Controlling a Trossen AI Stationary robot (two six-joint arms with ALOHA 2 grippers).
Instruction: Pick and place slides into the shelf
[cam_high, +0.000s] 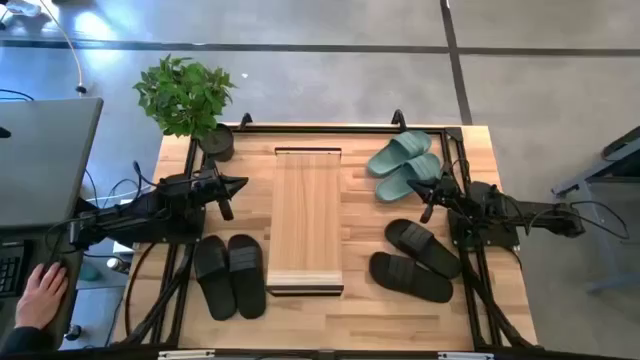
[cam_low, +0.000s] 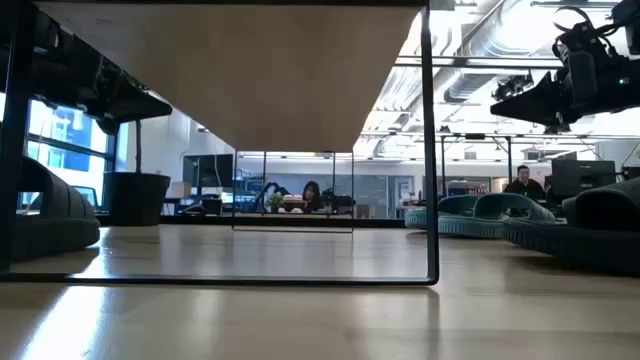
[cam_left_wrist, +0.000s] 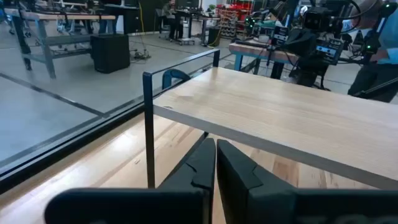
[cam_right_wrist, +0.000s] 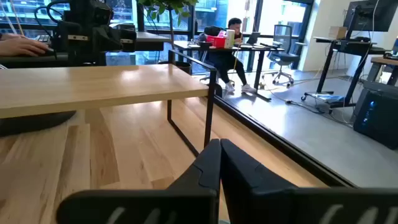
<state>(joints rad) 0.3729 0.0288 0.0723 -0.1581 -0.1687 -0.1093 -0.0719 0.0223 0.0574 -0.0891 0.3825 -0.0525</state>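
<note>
The shelf (cam_high: 307, 220), a light wood plank on a thin black frame, stands in the middle of the table; its top shows in the left wrist view (cam_left_wrist: 292, 112) and the right wrist view (cam_right_wrist: 93, 81). One black pair of slides (cam_high: 229, 275) lies flat left of the shelf. Another black pair (cam_high: 415, 260) lies to its right, with the sage green pair (cam_high: 405, 163) beyond it toward the far edge. My left gripper (cam_high: 240, 185) hovers shut left of the shelf, pointing at it. My right gripper (cam_high: 424, 190) hovers shut right of the shelf, between the green and black pairs.
A potted green plant (cam_high: 188, 100) stands at the table's far left corner. A black frame rail (cam_high: 330, 128) runs along the far edge. A person's hand (cam_high: 40, 295) rests beside the table at the left. Bare wood lies under the shelf (cam_low: 250, 255).
</note>
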